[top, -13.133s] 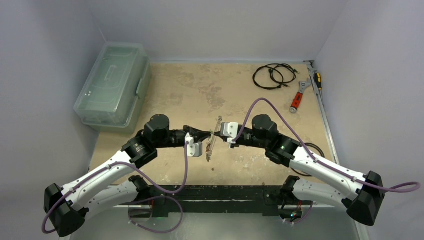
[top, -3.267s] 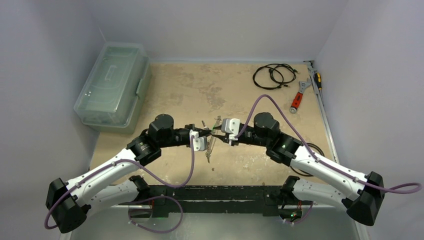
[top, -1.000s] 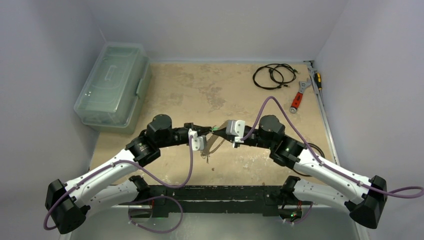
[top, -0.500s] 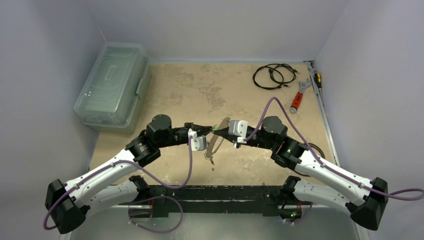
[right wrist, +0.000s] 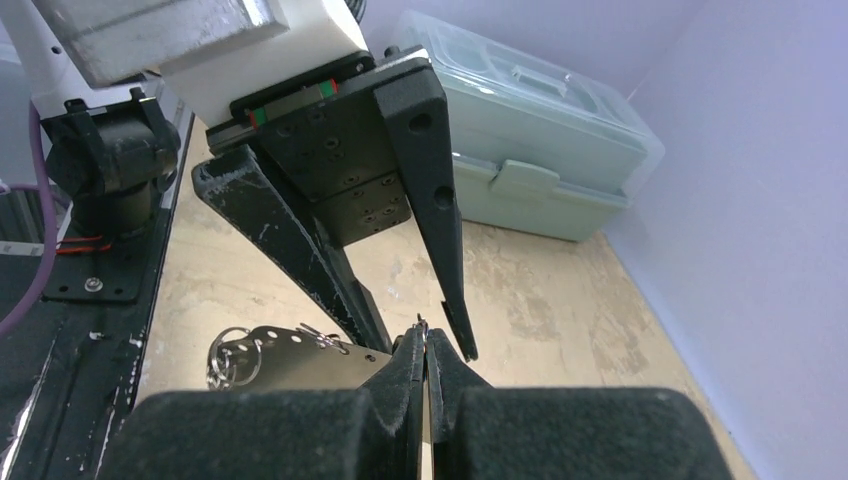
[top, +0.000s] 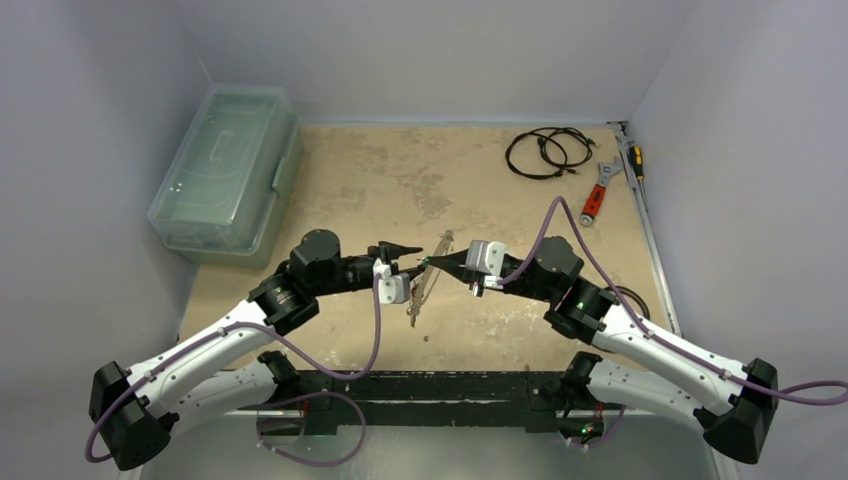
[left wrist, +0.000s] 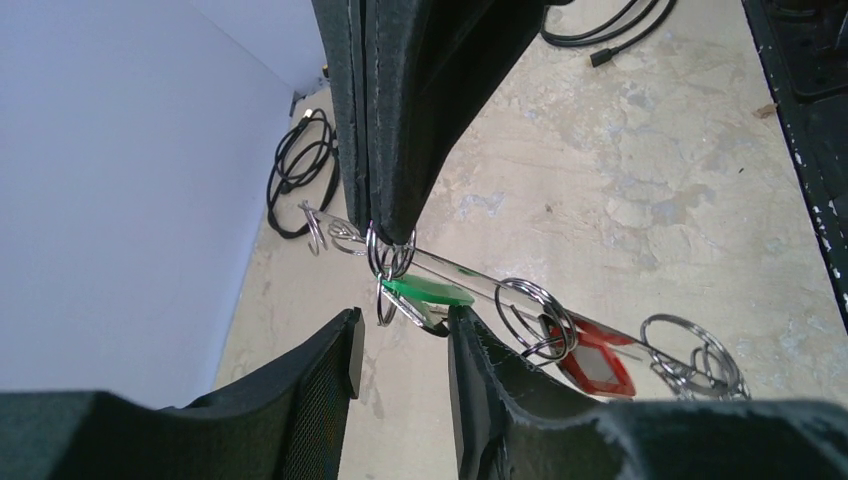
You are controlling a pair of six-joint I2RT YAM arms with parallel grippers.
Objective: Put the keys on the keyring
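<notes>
Soft, even light came from overhead, leaving only faint shadows on the mottled beige surface [top: 400, 180]. The silvery metal keyring [left wrist: 480, 278] caught pale reflections, and the left gripper's black fingers [left wrist: 300, 420] loomed blurred near the lens.

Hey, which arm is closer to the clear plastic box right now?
Left. The left arm bends just to the right of the plastic box, near its front corner. The right arm lies farther right, on the other side of the keyring.
</notes>
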